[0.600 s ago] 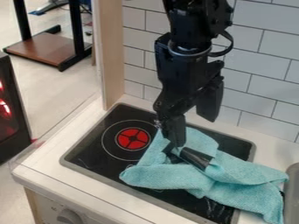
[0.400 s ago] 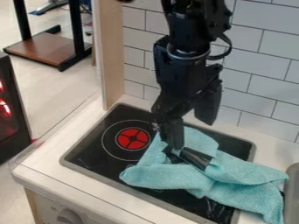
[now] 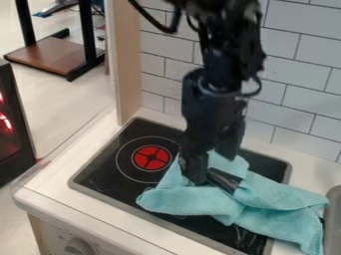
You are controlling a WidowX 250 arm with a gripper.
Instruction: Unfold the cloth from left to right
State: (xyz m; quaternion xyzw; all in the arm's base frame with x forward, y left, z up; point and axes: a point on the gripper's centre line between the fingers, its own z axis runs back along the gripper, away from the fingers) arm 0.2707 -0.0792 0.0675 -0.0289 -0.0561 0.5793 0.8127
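Your black tool (image 3: 211,171) hangs down over the upper left part of a crumpled turquoise cloth (image 3: 269,196), its two fingers apart with some cloth showing between them. You cannot tell whether they touch it. From the camera's side, the cloth spreads below and to the right of your tool, in folds across a black stovetop (image 3: 110,169). Just right of the nearer fingertip, a dark object (image 3: 225,180) lies partly under the cloth. Left of your tool is a red burner (image 3: 152,158); around the stovetop runs the white counter (image 3: 50,191), with a tiled wall (image 3: 296,89) behind.
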